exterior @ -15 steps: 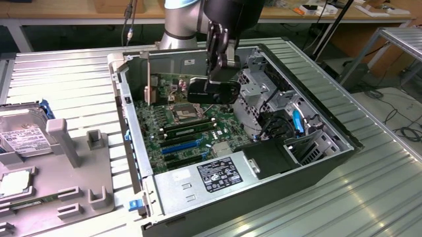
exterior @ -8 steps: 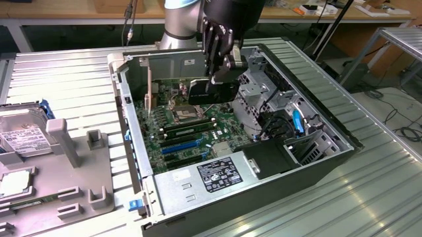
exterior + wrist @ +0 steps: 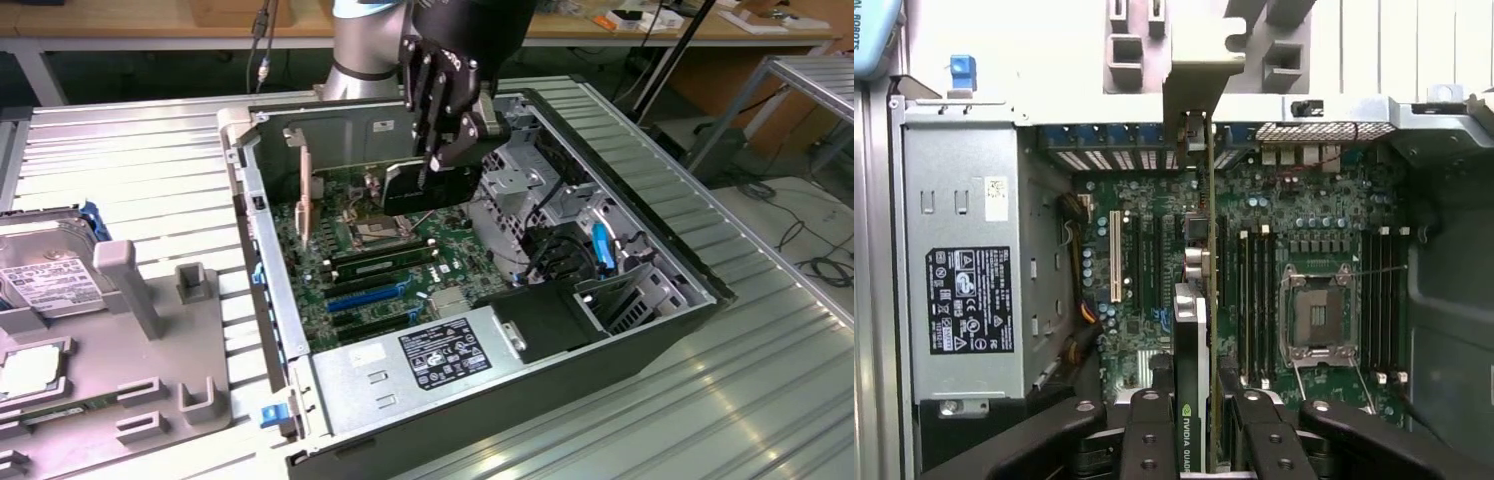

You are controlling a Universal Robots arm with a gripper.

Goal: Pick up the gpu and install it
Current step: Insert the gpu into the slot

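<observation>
The claw (image 3: pixel 1194 405) is shut tight on the gpu (image 3: pixel 1191 330), with a black finger on each side. The gpu stands on its thin edge and sticks out past the fingertips. Its silver end is near the case wall. Under it lies the green board (image 3: pixel 1304 240), inside the open computer case (image 3: pixel 260 250). A grey power box (image 3: pixel 964 290) sits beside the board.

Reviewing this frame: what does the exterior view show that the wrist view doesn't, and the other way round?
Exterior view: the arm over the open computer case, and a blue plastic piece by the drive bays at the exterior view's right. Wrist view: the gpu seen edge-on, with a logo on its edge between the fingers. Both: the tool shut on the gpu above the motherboard, with the power supply beside it.
</observation>
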